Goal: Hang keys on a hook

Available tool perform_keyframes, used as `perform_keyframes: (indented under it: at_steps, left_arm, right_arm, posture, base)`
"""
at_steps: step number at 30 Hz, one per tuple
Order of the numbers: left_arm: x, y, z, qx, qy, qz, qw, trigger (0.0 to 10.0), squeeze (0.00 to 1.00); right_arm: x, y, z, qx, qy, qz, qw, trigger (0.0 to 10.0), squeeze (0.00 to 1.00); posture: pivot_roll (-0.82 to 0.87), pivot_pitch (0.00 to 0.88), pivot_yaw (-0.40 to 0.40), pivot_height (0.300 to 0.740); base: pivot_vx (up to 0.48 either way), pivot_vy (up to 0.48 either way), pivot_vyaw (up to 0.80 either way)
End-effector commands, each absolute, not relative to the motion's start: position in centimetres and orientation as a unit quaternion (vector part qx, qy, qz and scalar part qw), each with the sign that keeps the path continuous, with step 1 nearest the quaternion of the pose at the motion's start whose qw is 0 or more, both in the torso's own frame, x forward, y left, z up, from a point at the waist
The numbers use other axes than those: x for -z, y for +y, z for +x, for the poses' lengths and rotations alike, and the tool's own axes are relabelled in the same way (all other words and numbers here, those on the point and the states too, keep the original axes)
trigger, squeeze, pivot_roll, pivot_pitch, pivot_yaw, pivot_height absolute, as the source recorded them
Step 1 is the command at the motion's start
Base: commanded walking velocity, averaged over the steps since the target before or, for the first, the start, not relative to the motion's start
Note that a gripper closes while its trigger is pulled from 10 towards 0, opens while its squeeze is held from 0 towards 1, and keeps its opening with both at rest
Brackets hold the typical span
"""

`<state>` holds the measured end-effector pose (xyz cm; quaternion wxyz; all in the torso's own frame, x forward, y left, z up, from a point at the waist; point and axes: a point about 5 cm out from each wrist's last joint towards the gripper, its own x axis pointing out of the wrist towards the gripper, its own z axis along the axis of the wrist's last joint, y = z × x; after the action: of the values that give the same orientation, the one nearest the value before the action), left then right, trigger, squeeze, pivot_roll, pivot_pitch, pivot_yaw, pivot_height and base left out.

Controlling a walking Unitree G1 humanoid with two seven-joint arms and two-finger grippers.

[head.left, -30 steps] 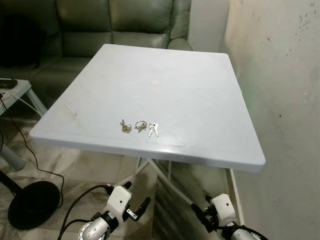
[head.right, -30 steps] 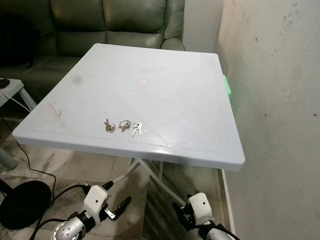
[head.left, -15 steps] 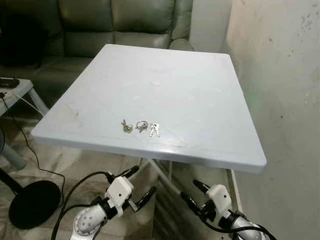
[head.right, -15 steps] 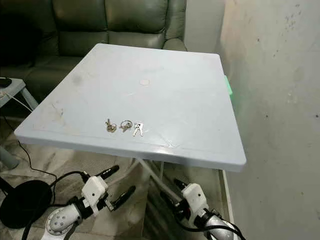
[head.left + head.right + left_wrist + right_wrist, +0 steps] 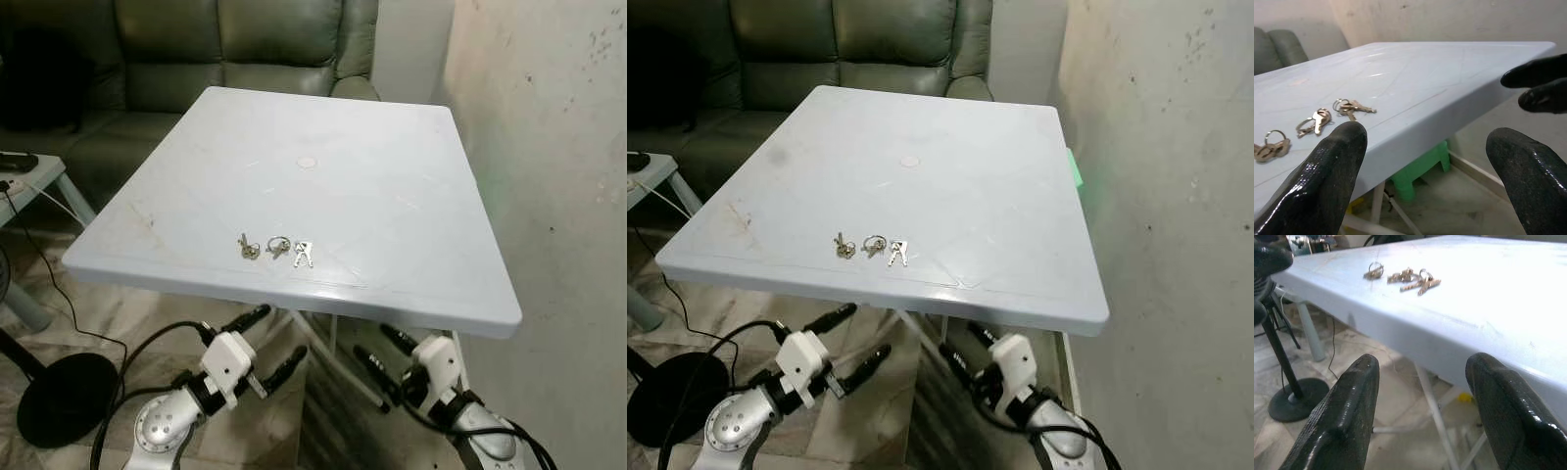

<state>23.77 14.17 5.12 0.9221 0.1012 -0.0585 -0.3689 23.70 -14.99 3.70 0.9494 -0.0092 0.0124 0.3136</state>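
Keys (image 5: 274,248) lie in three small bunches near bench (image 5: 392,225) front edge. Left end effector (image 5: 261,341) and right end effector (image 5: 384,354) both spread, empty, below the edge. Risk: fingers probably clip the rim rising.

Keys (image 5: 275,248) on table (image 5: 392,225) near front edge; sofa (image 5: 245,49) behind table; wall (image 5: 558,176) right.

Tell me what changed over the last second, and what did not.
Both arms have come up toward the table's near edge: the left gripper and right gripper now sit just below it, fingers open, holding nothing. The three key sets lie untouched on the table.
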Motion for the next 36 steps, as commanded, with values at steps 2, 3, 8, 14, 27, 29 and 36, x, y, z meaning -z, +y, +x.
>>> perform_keyframes:
  at_steps: [2,3,8,14,27,29,36]
  left_arm:
    - [-6.5,15.7,25.5,0.298,-0.066,0.07,0.95,10.0,0.0]
    - [-6.6,15.8,25.6,0.29,-0.066,0.068,0.952,10.0,0.0]
    - [-7.3,17.1,26.8,0.208,-0.069,0.03,0.975,10.0,0.0]
    - [-8.4,19.1,28.5,0.07,-0.075,-0.052,0.993,10.0,0.0]
    - [-9.3,19.9,29.8,-0.013,-0.065,-0.133,0.989,10.0,0.0]
    - [-9.3,19.9,29.8,-0.007,-0.066,-0.125,0.99,10.0,0.0]
    - [-9.3,20.0,29.9,-0.009,-0.061,-0.125,0.99,10.0,0.0]
  right_arm:
    - [-5.1,-15.5,25.3,-0.264,-0.004,0.016,0.964,10.0,0.0]
    - [-5.3,-15.6,25.5,-0.253,-0.005,0.022,0.967,10.0,0.0]
    - [-5.7,-16.2,26.3,-0.21,-0.008,0.033,0.977,10.0,0.0]
    - [-6.3,-17.2,27.4,-0.11,-0.012,0.035,0.993,10.0,0.0]
    - [-6.9,-18.1,28.3,-0.004,-0.003,-0.002,1.0,10.0,0.0]
    - [-7.1,-18.4,28.4,0.003,-0.005,-0.001,1.0,10.0,0.0]
    - [-7.5,-18.9,28.7,0.017,-0.01,-0.006,1.0,10.0,0.0]
  posture:
    - [-0.04,0.0,0.008,0.74]
    - [-0.03,0.0,0.007,0.74]
    - [-0.03,0.0,0.0,0.74]
    - [-0.02,0.0,-0.013,0.74]
    - [-0.03,0.0,-0.007,0.74]
    - [-0.03,0.0,-0.007,0.74]
    - [-0.03,0.0,-0.006,0.74]
  base:
    - [0.0,0.0,0.0]
    - [0.0,0.0,0.0]
    - [0.0,0.0,0.0]
    - [0.0,0.0,0.0]
    - [0.0,0.057,0.0]
    - [0.0,0.247,0.0]
    - [0.0,0.329,0.0]
